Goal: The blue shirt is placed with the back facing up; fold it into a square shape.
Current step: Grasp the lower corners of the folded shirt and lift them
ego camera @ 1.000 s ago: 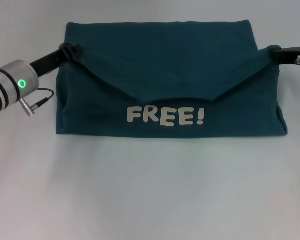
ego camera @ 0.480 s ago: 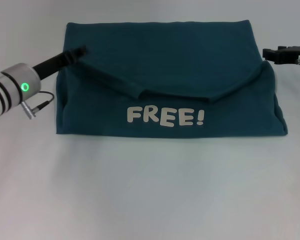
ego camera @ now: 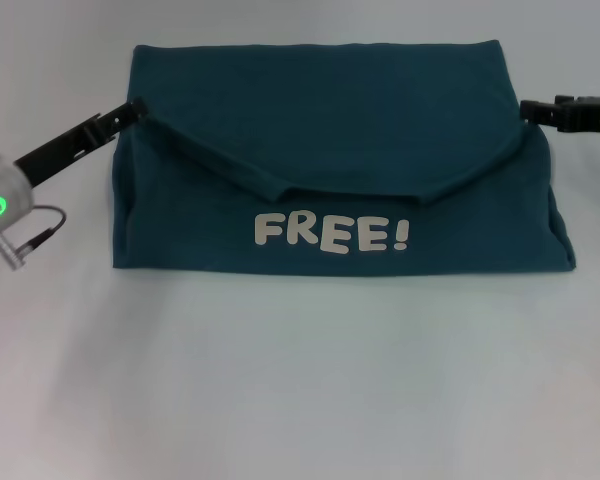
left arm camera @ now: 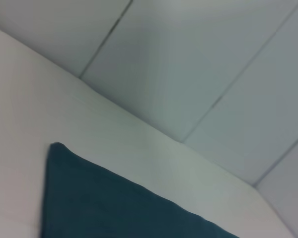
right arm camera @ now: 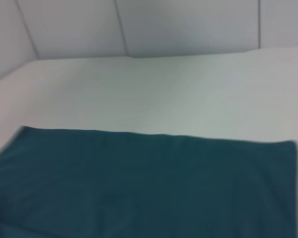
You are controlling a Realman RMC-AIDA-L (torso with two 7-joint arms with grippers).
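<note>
The blue shirt [ego camera: 330, 130] lies on the table as a wide folded rectangle. A flap is folded down from its far edge, and the cream "FREE!" lettering [ego camera: 332, 232] shows below it. My left gripper [ego camera: 132, 108] hovers at the shirt's upper left corner, open and holding nothing. At the upper right corner my right gripper [ego camera: 528, 110] is also open and empty, just off the fabric. The left wrist view shows one corner of the shirt [left arm camera: 114, 208]. The right wrist view shows a broad flat stretch of the shirt [right arm camera: 139, 178].
The white table [ego camera: 300, 380] runs wide in front of the shirt and on both sides. Pale wall panels [right arm camera: 188, 25] stand behind the table's far edge.
Both grippers let go of the flap's corners and the fabric dropped flat. The left gripper drew back to the left, off the shirt; the right one barely moved.
</note>
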